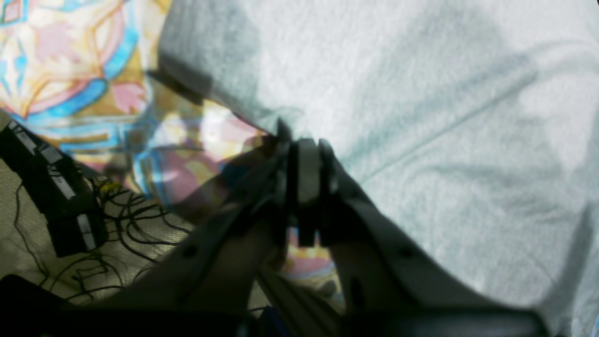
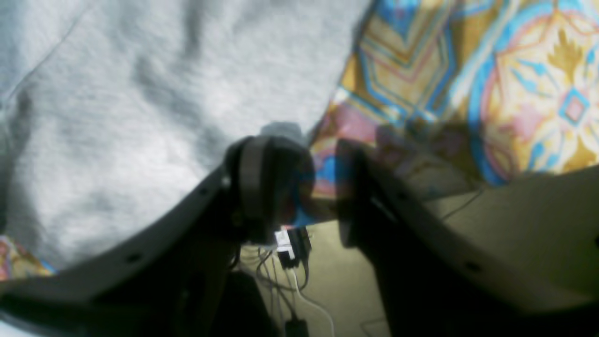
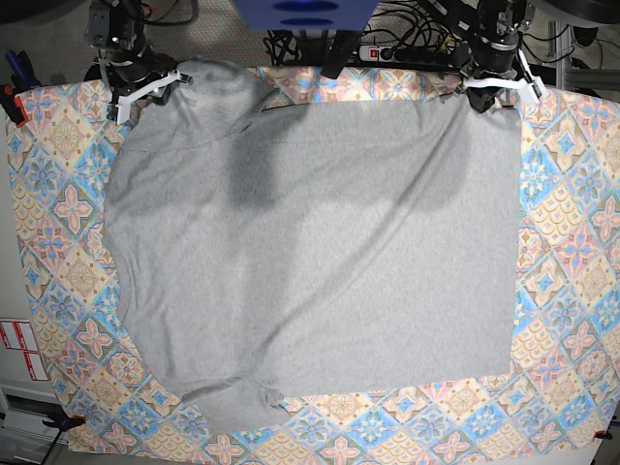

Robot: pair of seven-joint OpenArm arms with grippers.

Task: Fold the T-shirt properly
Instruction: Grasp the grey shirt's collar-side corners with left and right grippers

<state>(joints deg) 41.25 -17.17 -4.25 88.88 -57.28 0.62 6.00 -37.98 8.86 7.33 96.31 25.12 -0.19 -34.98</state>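
The light grey T-shirt (image 3: 320,242) lies spread flat, plain side up, on the patterned tablecloth (image 3: 567,242); no lettering shows. My left gripper (image 3: 481,97) is at the shirt's far right corner. In the left wrist view the gripper (image 1: 304,142) is shut on the edge of the shirt (image 1: 421,93). My right gripper (image 3: 155,89) is at the far left by the sleeve. In the right wrist view the gripper (image 2: 306,182) is open, its left finger (image 2: 262,173) against the edge of the shirt (image 2: 140,93) and the tablecloth showing between the jaws.
The tablecloth's far edge runs just behind both grippers. A black power strip (image 3: 407,50) with cables lies beyond it, and it also shows in the left wrist view (image 1: 51,187). A blue object (image 3: 305,12) stands at the top centre.
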